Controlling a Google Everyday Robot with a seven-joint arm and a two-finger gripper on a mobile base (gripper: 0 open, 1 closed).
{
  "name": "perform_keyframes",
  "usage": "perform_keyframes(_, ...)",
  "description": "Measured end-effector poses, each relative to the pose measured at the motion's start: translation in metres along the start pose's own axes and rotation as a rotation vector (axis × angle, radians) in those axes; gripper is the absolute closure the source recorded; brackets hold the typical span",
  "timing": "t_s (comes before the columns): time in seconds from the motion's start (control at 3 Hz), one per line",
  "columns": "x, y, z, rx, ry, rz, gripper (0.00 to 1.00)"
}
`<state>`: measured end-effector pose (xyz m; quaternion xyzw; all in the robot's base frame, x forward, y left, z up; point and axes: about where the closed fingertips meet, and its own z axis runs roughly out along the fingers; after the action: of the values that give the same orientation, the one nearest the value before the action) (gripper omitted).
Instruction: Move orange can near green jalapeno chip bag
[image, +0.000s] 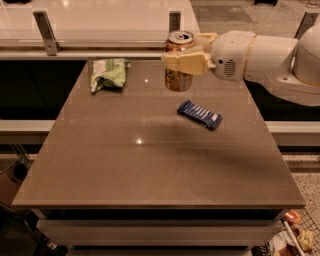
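Camera view: orange can (178, 81) is clamped upright in gripper (181, 52), well apart from green jalapeno chip bag (107, 74); bag could be shoved if travel is overshot.

You face a brown counter (150, 170) dotted with light glints, the hand (179, 56) over its far edge. Behind it runs a pale glossy ledge (110, 20) with metal posts (44, 32). Speckled floor (306, 175) shows at right.

Grips an upright orange-brown aluminium drink can (178, 80) in the cream two-finger gripper (180, 56), at the far edge of the brown tabletop (150, 170). Well apart to the left: wrinkly light-green foil snack bag (108, 74). Nearer, slightly right: flat dark-blue, white-striped wrapped bar (199, 114).
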<state>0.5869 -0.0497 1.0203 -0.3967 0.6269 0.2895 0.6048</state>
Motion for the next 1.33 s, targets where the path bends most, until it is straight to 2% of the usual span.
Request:
perform_keyframes(0.33,-0.004,-0.041,0.03,0.052,0.007,-0.002,1.0)
perform_keyframes(0.67,0.004,-0.086,0.093,0.096,0.011,-0.025,1.0)
perform_keyframes(1.0,0.004,-0.088,0.095,0.099,0.009,-0.025,1.0)
perform_keyframes(1.33,0.012,-0.085,0.102,0.103,0.047,-0.02,1.0)
